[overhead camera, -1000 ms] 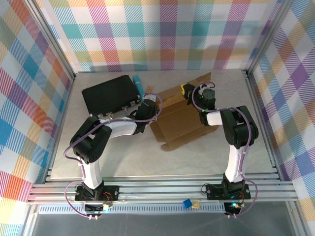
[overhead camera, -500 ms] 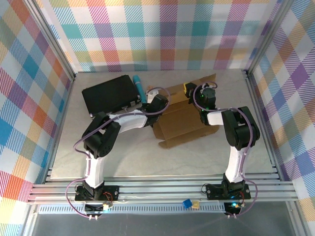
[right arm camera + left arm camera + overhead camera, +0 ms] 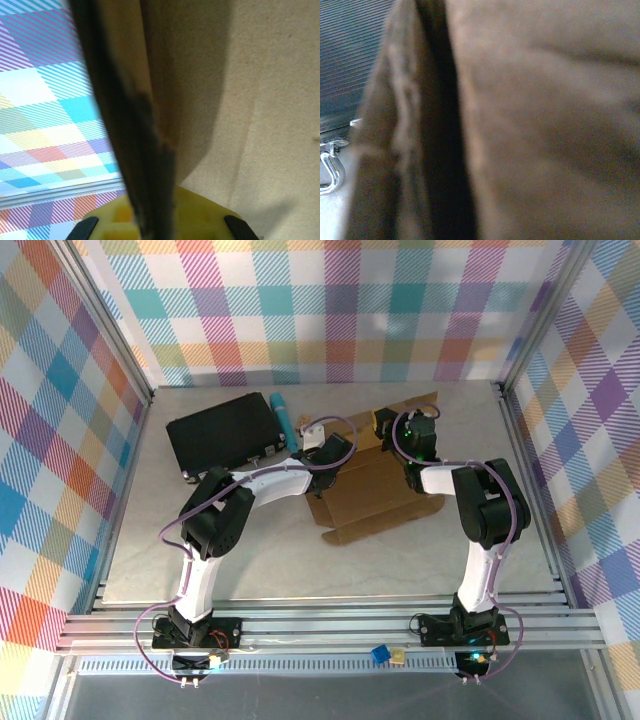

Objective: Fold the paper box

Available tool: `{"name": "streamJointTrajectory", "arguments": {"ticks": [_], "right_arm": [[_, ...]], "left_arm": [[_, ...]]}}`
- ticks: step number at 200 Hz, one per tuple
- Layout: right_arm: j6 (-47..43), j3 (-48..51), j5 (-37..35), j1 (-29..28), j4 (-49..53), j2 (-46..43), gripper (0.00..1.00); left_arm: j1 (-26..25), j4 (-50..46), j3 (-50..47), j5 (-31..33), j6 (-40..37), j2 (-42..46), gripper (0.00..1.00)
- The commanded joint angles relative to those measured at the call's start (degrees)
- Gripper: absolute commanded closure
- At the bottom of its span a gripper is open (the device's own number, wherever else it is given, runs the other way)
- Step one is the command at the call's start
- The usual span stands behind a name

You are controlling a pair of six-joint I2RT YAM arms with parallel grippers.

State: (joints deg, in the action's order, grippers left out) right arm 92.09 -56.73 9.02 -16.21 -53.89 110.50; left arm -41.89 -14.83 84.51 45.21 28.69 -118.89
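Beside the black case (image 3: 220, 438), right fingers (image 3: 200, 215) pinch the paper box (image 3: 375, 490); left fingers (image 3: 332, 452), grip unclear

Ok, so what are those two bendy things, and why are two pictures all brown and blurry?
They are two robot arms bolted at the near edge of a table. The top picture looks down: on it lie a paper box, not yet folded shut, a black case and a teal stick. The other two come from small cameras on the wrists, so close to the cardboard that it blurs. The right end effector has a flap's edge between its yellow fingers and seems to pinch it. The left end effector is at the box's left side; whether it grips, I cannot tell.
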Motion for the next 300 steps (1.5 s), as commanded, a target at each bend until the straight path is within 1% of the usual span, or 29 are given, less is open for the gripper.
{"name": "streamJointTrajectory", "arguments": {"ticks": [1, 7, 16, 19, 21, 23, 31, 43, 56, 68, 79, 80, 86, 98, 112, 124, 136, 158, 183, 206, 230, 262, 300], "right_arm": [[0.65, -0.75, 3.7, -2.25, 3.99, -2.32, 1.0], [0.56, -0.66, 3.36, -2.21, 5.09, -2.94, 0.99], [0.34, -0.14, 2.15, -2.25, 7.14, -4.62, 0.87], [0.1, 0.07, 1.5, -2.17, 7.91, -5.38, 0.81], [0.06, 0.14, 1.29, -2.21, 8.22, -5.65, 0.8], [-0.17, 0.27, 0.68, -2.23, 9.29, -6.5, 0.74], [-0.91, 0.42, -1.04, -2.15, 13.31, -9.16, 0.62], [-2.38, -0.07, -3.46, -2.01, 21.1, -13.23, 0.5], [-4.69, -1.69, -5.17, -1.54, 29.44, -17.73, 0.43], [-7.51, -4.44, -5.79, -0.55, 37.27, -21.5, 0.4], [-10.16, -8.12, -6.35, 0.58, 48.46, -24.63, 0.36], [-10.84, -8.83, -6.55, 0.9, 50.6, -25.16, 0.35], [-12.26, -10.54, -6.96, 1.56, 55.53, -26.33, 0.33], [-17.06, -14.1, -7.67, 3.57, 64.57, -28.84, 0.33], [-22.23, -17.78, -7.78, 6.21, 72.77, -30.8, 0.33], [-25.19, -19.44, -6.11, 8.8, 76.16, -32.02, 0.35], [-27.78, -20.7, -4.03, 10.94, 77.42, -32.62, 0.37], [-33.11, -27.62, -0.39, 13.21, 84.29, -30.01, 0.4], [-38.76, -38.16, 2.32, 13.34, 92.22, -24.04, 0.42], [-41.73, -46.48, 4.53, 13.33, 97.76, -18.32, 0.44], [-42.95, -52.47, 8.21, 13.23, 101.93, -13.63, 0.47], [-42.62, -52.7, 11.39, 12.98, 104.6, -12.13, 0.49], [-43.13, -47.77, 11.55, 11.89, 104.02, -16.05, 0.49]], "left_arm": [[0.21, -3.36, -2.27, 2.32, -5.25, -0.63, 1.0], [0.4, -2.99, -2.65, 2.25, -5.77, -0.04, 1.0], [0.61, -2.68, -3.07, 2.61, -6.42, 0.79, 1.0], [0.73, -2.54, -3.23, 2.68, -6.89, 1.11, 1.0], [0.86, -2.34, -3.37, 2.62, -7.13, 1.34, 1.0], [0.91, -2.08, -3.51, 2.61, -7.46, 1.61, 1.0], [1.32, -1.61, -4.05, 2.6, -8.95, 2.49, 1.0], [1.95, 2.2, -5.0, 2.16, -12.21, 4.07, 1.0], [3.0, 4.7, -5.93, 0.02, -15.54, 5.81, 1.0], [4.34, 5.48, -5.87, -1.94, -17.95, 7.29, 1.0], [5.65, 5.96, -5.92, -4.47, -20.01, 9.05, 1.0], [5.75, 5.96, -5.88, -4.67, -20.17, 9.17, 1.0], [6.44, 6.1, -5.9, -5.9, -21.14, 10.17, 1.0], [7.81, 6.11, -5.68, -9.84, -22.92, 12.14, 1.0], [9.54, 3.59, -3.91, -14.54, -24.11, 13.51, 1.0], [10.57, 1.34, -2.28, -17.69, -24.87, 14.24, 1.0], [11.47, -0.55, -0.45, -20.15, -24.84, 14.84, 1.0], [13.44, -6.37, 3.01, -27.55, -22.92, 15.4, 1.0], [13.57, -9.48, 5.57, -32.21, -22.71, 15.77, 1.0], [13.5, -11.89, 6.63, -34.51, -22.46, 16.3, 1.0], [13.5, -13.09, 6.81, -36.26, -22.18, 17.7, 1.0], [13.41, -15.62, 7.92, -37.19, -21.83, 18.28, 1.0], [13.41, -16.46, 7.79, -36.78, -21.31, 18.59, 1.0]]}}
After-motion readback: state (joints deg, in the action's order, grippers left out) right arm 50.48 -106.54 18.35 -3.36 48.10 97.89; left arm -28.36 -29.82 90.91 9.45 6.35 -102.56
